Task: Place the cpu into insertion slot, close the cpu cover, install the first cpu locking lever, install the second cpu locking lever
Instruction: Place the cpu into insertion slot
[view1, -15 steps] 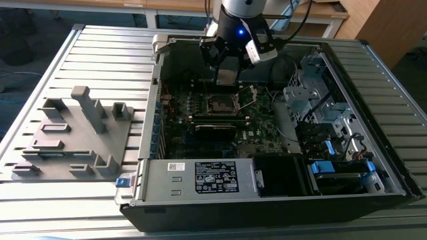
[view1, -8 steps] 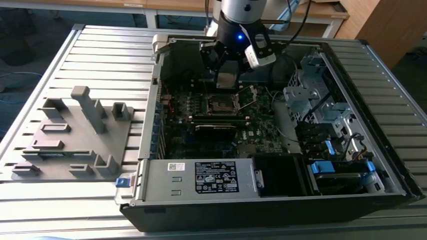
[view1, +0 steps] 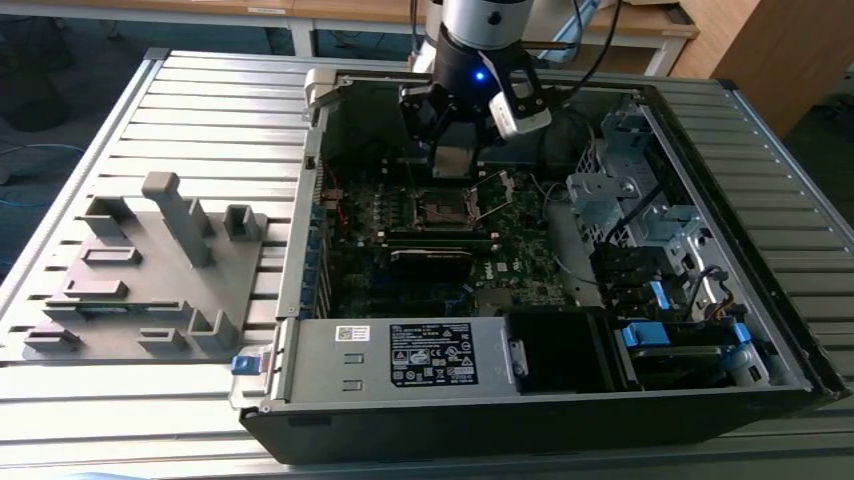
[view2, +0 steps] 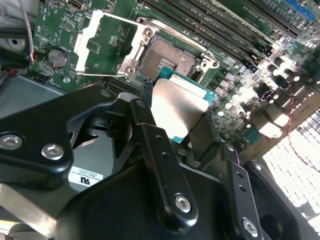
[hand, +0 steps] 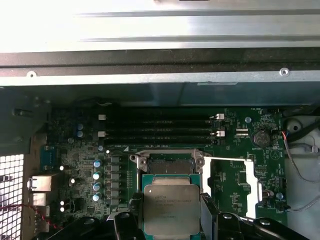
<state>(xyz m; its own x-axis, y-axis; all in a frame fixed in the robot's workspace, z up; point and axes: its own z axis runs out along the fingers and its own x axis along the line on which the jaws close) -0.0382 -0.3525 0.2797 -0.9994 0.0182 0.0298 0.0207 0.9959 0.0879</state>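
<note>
1. A case (view1: 534, 432) lies open on the desk (view1: 200, 100); a rack (view1: 134, 290) sits beside it, at the exterior view's left.
2. The board (view1: 400, 290) lies inside the case, with the slot (view2: 167, 60) set in it.
3. The cover (view2: 89, 32) stands open just beside the slot.
4. The cpu (view2: 177, 107) is clamped in the tool (view2: 172, 120), above the board and near the slot.

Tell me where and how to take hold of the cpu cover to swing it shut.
Likely its free rail, farthest from the insertion slot. The cpu cover is swung open, hinged at the slot's side, and is a thin frame around a cut-out, so pinch that rail across its thickness, coming from the side away from the slot. The gripper holds the cpu.
</note>
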